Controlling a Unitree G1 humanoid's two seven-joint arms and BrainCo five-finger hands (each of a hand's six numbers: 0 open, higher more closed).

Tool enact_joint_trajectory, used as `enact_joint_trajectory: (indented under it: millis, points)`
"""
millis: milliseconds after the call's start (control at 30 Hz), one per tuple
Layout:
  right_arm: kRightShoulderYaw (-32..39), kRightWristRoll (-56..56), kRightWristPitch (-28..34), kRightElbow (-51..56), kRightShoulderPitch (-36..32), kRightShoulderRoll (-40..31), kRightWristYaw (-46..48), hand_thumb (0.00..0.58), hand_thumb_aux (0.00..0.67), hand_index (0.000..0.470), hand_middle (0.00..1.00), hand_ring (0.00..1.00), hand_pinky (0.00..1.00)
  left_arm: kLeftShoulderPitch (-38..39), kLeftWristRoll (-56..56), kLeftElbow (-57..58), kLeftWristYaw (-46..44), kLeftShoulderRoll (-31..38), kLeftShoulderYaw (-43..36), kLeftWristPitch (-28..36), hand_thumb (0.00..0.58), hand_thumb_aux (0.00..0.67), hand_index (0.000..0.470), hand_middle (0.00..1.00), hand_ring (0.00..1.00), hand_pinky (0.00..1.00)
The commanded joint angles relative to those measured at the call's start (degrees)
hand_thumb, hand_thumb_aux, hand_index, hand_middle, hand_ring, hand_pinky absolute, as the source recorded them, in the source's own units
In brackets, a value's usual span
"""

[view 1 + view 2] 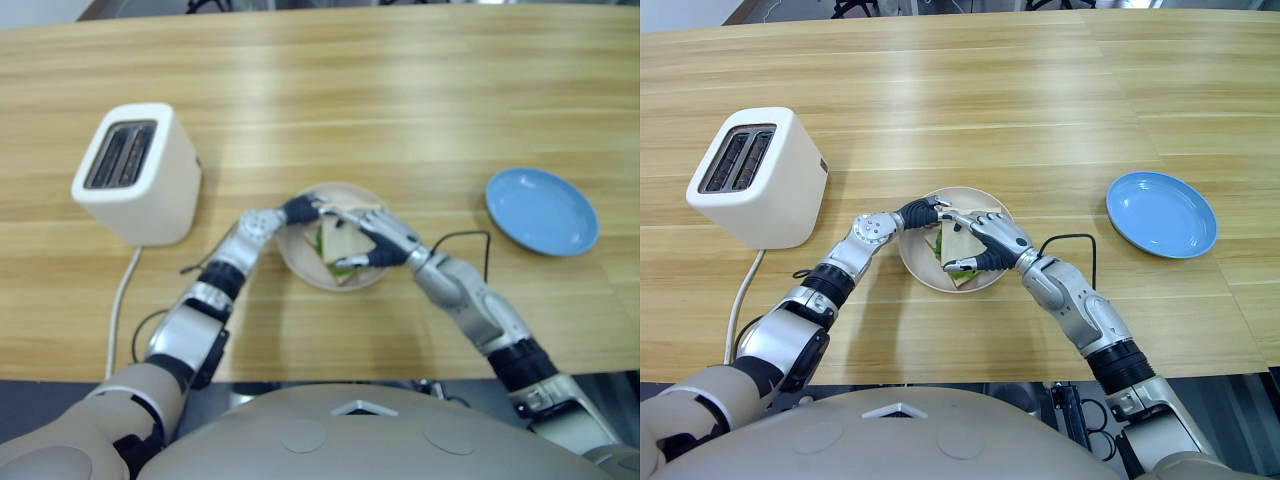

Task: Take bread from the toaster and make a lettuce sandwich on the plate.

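Since the bread (962,238) is light, soft and crumbly, we should hold it gently by its edges. It lies flat on the lettuce (939,247) on the plate (912,262), its long side pointing away from us. Our right hand (997,243) curls around it. Our left hand (912,214) touches its far corner, but we cannot tell its grip.

White boxy toaster (755,180) sits at the left of the wooden table (990,100), upright, and its two top slots look dark. Over to the middle now: a round cream plate (915,268) lies flat near the table's front edge, well apart from the toaster. On it is a pale tan square bread slice (960,240), with green lettuce (937,244) peeking out at its left and near edges. The right hand (995,242) has its fingers (970,218) curled over that slice.
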Motion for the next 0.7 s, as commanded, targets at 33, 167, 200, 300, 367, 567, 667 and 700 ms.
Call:
enact_joint_trajectory:
  millis: [33, 167, 200, 300, 367, 567, 667, 700]
  points:
    - [0.70, -1.31, 0.58, 0.56, 1.81, -1.58, 1.10, 0.000, 0.000, 0.000, 0.26, 0.26, 0.26, 1.53, 2.35, 3.28, 1.40, 1.37, -0.71, 2.28, 0.580, 0.670, 0.460, 1.00, 1.00, 1.00]
    - [0.52, -1.83, 1.17, -0.91, 2.78, -2.67, 1.15, 0.000, 0.000, 0.000, 0.26, 0.26, 0.26, 1.42, 2.86, 3.32, 2.06, 1.55, -0.49, 2.16, 0.580, 0.670, 0.460, 1.00, 1.00, 1.00]
    - [0.71, -2.05, 1.32, -1.08, 3.11, -2.83, 1.32, 0.000, 0.000, 0.000, 0.26, 0.26, 0.26, 1.42, 2.96, 3.20, 2.29, 1.61, -0.41, 2.13, 0.580, 0.670, 0.460, 1.00, 1.00, 1.00]
    - [2.54, -2.60, 1.57, 0.01, 3.91, -2.96, 2.96, 0.000, 0.000, 0.000, 0.26, 0.26, 0.26, 1.36, 3.10, 2.69, 3.17, 1.90, -0.11, 1.90, 0.580, 0.670, 0.460, 1.00, 1.00, 1.00]
    - [5.30, -3.25, 2.25, 2.84, 4.42, -3.41, 6.78, 0.000, 0.000, 0.000, 0.24, 0.24, 0.24, 1.44, 3.23, 0.92, 4.91, 2.35, 0.52, 1.76, 0.580, 0.670, 0.460, 1.00, 1.00, 1.00]
    - [10.19, -4.49, 3.86, 10.72, 4.38, -3.57, 11.97, 0.000, 0.000, 0.000, 0.14, 0.14, 0.14, 2.39, 5.18, -8.97, 10.90, 4.32, 2.14, 1.72, 0.000, 0.000, 0.000, 0.00, 0.00, 0.00]
    - [11.39, -4.62, 4.42, 13.47, 3.73, -3.38, 12.36, 0.000, 0.000, 0.000, 0.14, 0.14, 0.14, 3.99, 6.39, -17.47, 12.62, 5.26, 2.49, 2.16, 0.000, 0.000, 0.000, 0.00, 0.00, 0.00]
    - [11.58, -4.51, 4.45, 13.97, 3.56, -3.33, 12.31, 0.000, 0.000, 0.000, 0.14, 0.14, 0.14, 4.44, 6.64, -19.28, 12.92, 5.44, 2.50, 2.51, 0.000, 0.000, 0.000, 0.00, 0.00, 0.00]
